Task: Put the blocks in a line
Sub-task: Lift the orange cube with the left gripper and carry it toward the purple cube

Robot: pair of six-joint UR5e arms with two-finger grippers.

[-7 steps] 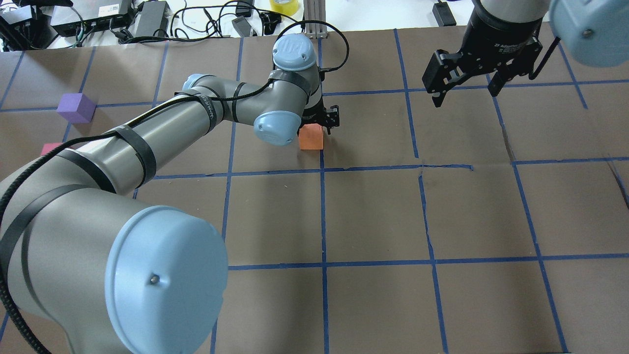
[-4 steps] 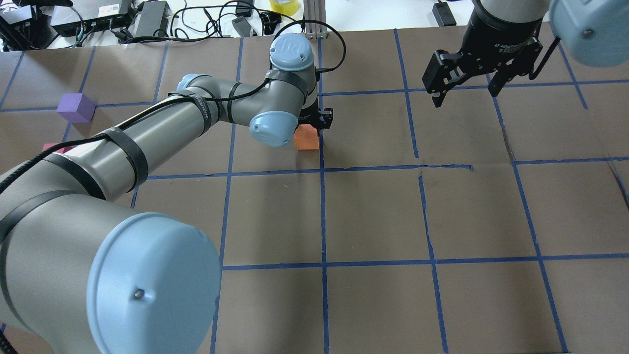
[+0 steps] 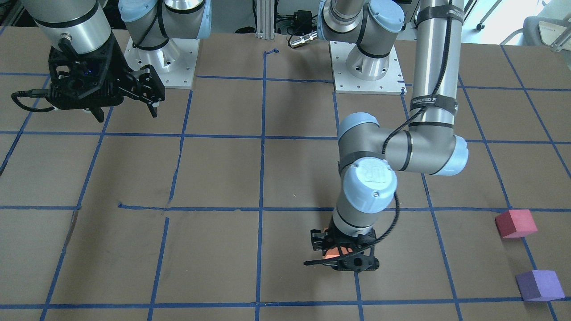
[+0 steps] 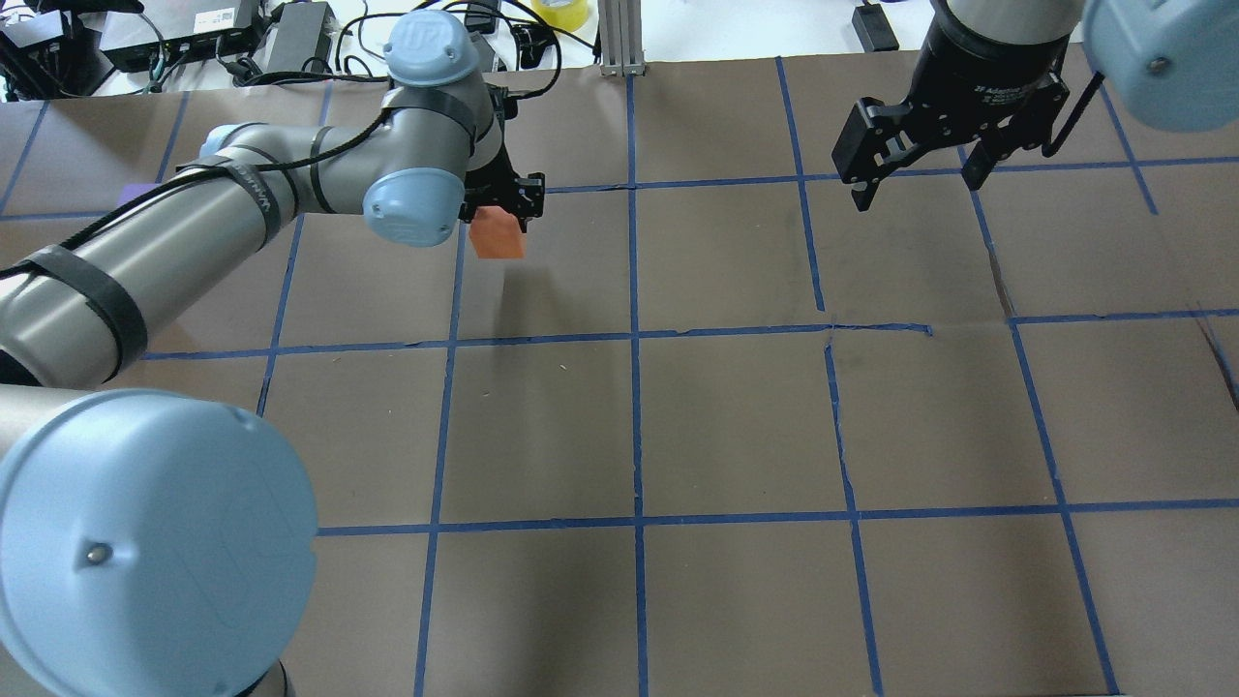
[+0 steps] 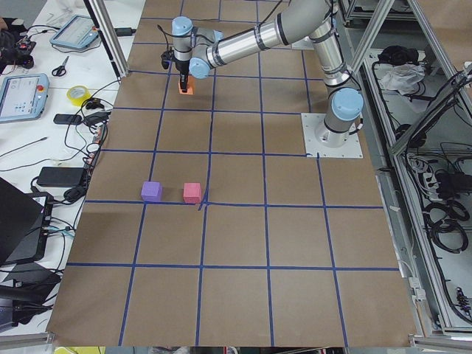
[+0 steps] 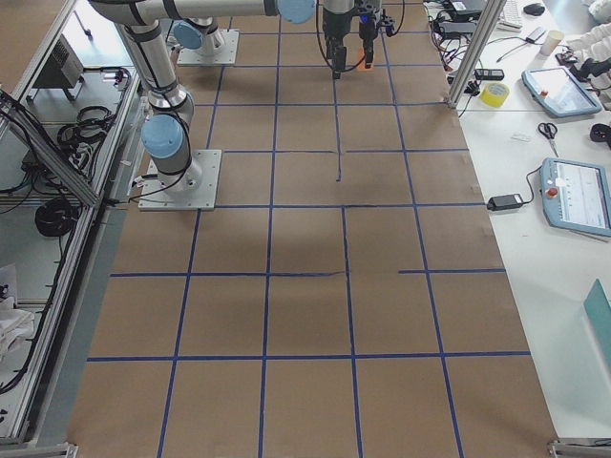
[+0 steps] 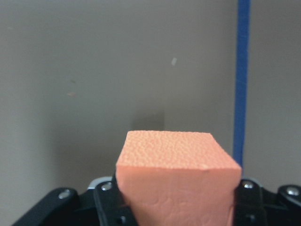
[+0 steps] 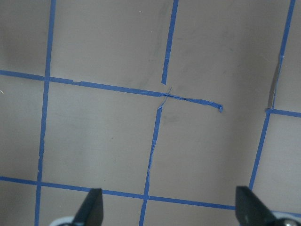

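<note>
My left gripper [image 4: 499, 205] is shut on the orange block [image 4: 497, 236] and holds it above the table, its shadow on the paper below. The left wrist view shows the orange block [image 7: 176, 176] clamped between the black fingers [image 7: 107, 200]. The crimson-pink block [image 3: 515, 224] and purple block [image 3: 539, 285] sit side by side on the table at my far left, apart from the gripper [image 3: 341, 255]. In the overhead view my left arm hides them almost fully. My right gripper [image 4: 918, 184] hangs open and empty above the right half; it also shows in the right wrist view [image 8: 171, 209].
Brown paper with blue tape grid lines [image 4: 636, 334] covers the table. Cables, power bricks and a tape roll [image 4: 559, 12] lie past the far edge. My left arm's large links [image 4: 165, 252] stretch over the left half. The arm bases [image 3: 366, 67] stand at the near edge.
My left gripper has carried the orange block to the left and further from me, lifting it off the paper. The right arm has not moved.
</note>
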